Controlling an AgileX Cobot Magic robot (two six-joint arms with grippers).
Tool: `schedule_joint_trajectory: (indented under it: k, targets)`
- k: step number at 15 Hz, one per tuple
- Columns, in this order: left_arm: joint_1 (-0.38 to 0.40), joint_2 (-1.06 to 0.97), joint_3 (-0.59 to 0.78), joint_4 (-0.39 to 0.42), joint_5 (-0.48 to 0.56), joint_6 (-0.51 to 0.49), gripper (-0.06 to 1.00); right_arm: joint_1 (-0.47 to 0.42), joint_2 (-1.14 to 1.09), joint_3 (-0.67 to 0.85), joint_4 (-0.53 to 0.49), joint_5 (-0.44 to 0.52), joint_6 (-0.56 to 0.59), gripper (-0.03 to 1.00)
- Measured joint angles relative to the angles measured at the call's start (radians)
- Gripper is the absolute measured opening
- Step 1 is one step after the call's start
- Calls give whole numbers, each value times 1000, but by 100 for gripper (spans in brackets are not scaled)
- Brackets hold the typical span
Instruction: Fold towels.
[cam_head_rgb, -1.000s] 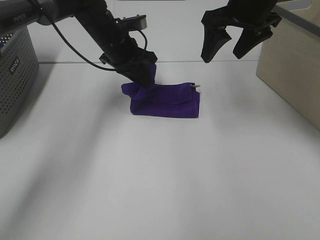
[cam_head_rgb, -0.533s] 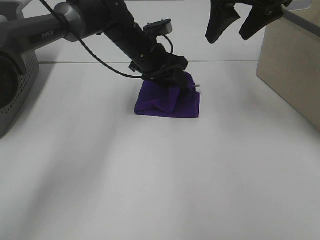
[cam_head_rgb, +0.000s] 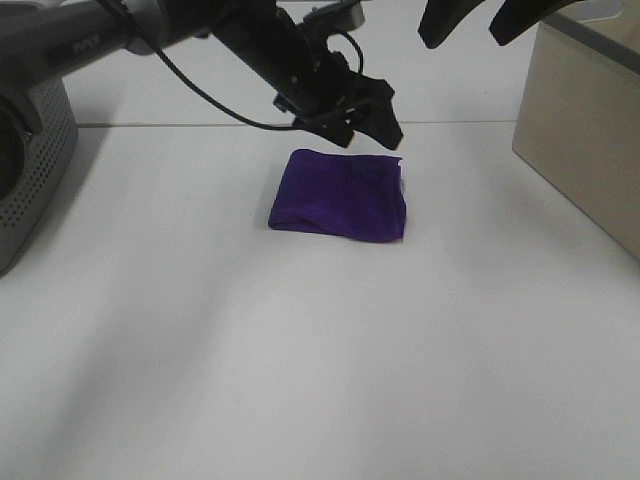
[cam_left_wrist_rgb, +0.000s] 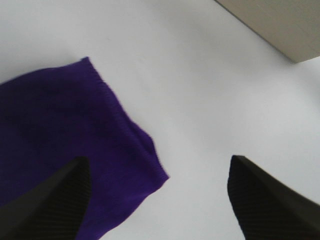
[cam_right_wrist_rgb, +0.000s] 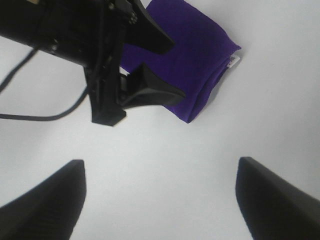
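The deep purple towel lies folded in a flat, roughly square pad on the white table, with its small white tag at the right edge. My left gripper hovers open and empty just above the towel's far right corner. In the left wrist view the towel lies under one of the spread fingers. My right gripper is open and empty, high above and behind the towel. The right wrist view looks down on the towel, its tag and the left gripper.
A grey perforated basket stands at the left edge of the table. A beige box stands at the right; its corner shows in the left wrist view.
My left gripper carried the towel's left end over to the right, let it go and lifted off open. The towel now lies flat and folded. My right gripper rose higher.
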Motion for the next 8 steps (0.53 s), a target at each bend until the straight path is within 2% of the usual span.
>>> schedule_joint_trajectory:
  k: [1, 2, 3, 4, 5, 8]
  targets:
    - [18, -25, -26, 100, 38, -43, 70, 0, -11, 0, -15, 0, 12, 80]
    - [28, -38, -38, 166, 63, -74, 70, -7, -17, 0, -32, 1, 36, 80]
    - [47, -60, -57, 293, 117, -141, 70, -13, -19, 0, -38, 2, 47, 80]
    - [65, -79, -75, 414, 161, -205, 70, -45, -20, 0, -44, 2, 69, 80]
    - [122, -108, -93, 525, 182, -289, 70, -148, -20, 0, -41, 2, 83, 80]
    - [199, -169, -58, 541, 186, -314, 70, -247, -33, 0, -56, 2, 87, 80]
